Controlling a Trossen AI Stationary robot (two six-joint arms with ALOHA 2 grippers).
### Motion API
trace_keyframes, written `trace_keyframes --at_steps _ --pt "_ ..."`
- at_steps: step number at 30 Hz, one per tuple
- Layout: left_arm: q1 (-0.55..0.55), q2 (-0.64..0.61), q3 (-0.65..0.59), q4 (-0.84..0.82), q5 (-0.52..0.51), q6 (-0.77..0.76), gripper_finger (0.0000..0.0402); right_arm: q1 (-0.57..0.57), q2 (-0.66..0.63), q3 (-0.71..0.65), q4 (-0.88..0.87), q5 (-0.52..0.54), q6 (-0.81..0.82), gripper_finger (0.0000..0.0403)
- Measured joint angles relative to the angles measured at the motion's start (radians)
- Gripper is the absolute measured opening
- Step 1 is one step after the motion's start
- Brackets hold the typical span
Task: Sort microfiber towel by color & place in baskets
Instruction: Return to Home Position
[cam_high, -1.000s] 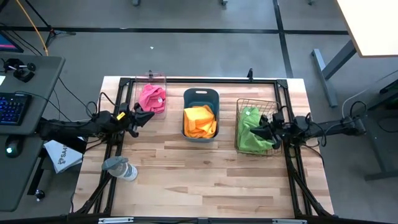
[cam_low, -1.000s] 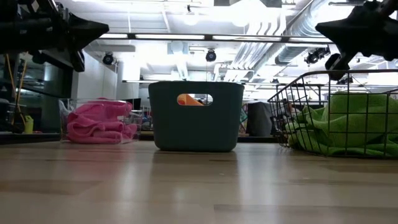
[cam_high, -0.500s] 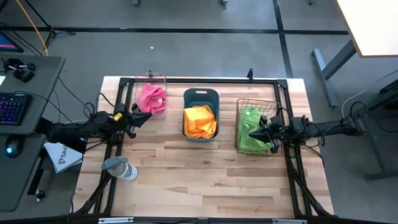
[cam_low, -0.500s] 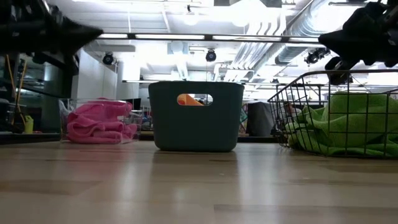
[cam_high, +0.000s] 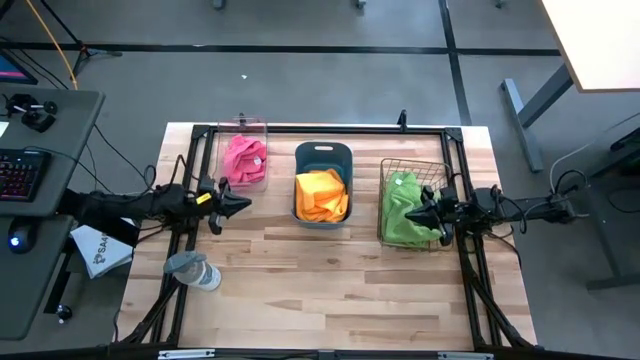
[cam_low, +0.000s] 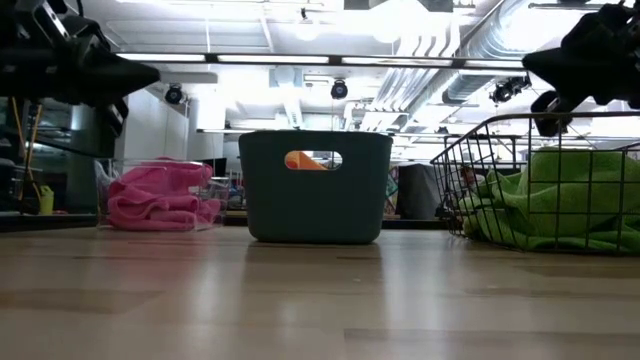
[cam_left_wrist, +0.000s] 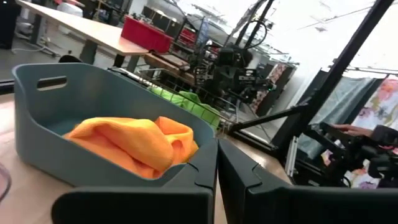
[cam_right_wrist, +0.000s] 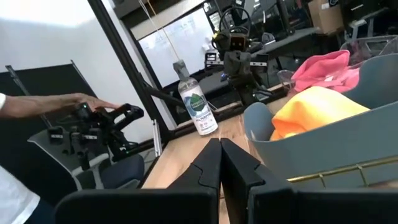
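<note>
Pink towels (cam_high: 244, 157) lie in the clear box (cam_high: 243, 128), orange towels (cam_high: 321, 195) in the teal tub (cam_high: 322, 152), and green towels (cam_high: 403, 212) in the wire-mesh basket (cam_high: 412, 165). My left gripper (cam_high: 243, 203) hovers shut over bare table, near of the clear box and left of the tub, pointing right. In its wrist view the left gripper (cam_left_wrist: 216, 152) faces the tub (cam_left_wrist: 37, 124). My right gripper (cam_high: 408, 215) is shut above the green towels at the basket's right side, pointing left. The low view shows the right gripper (cam_low: 530, 62) above the basket rim (cam_low: 520, 122).
A clear bottle with a grey cap (cam_high: 195, 270) lies near the table's left near side. Black frame rails (cam_high: 200, 160) run along the table's edges. A person's hand (cam_right_wrist: 56, 106) shows beyond the table. Bare wood (cam_high: 330, 280) fills the near half.
My left gripper has drawn away from the clear box toward the table's near edge and sunk a little. My right gripper has sunk slightly over the basket. The towels and bins have stayed in place.
</note>
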Motion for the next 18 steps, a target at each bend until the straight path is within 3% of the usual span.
trace_keyframes --at_steps 18 --pt "-0.018 0.0 0.0 0.003 -0.005 0.0 0.0001 -0.001 0.006 -0.001 -0.064 0.001 0.0 0.0"
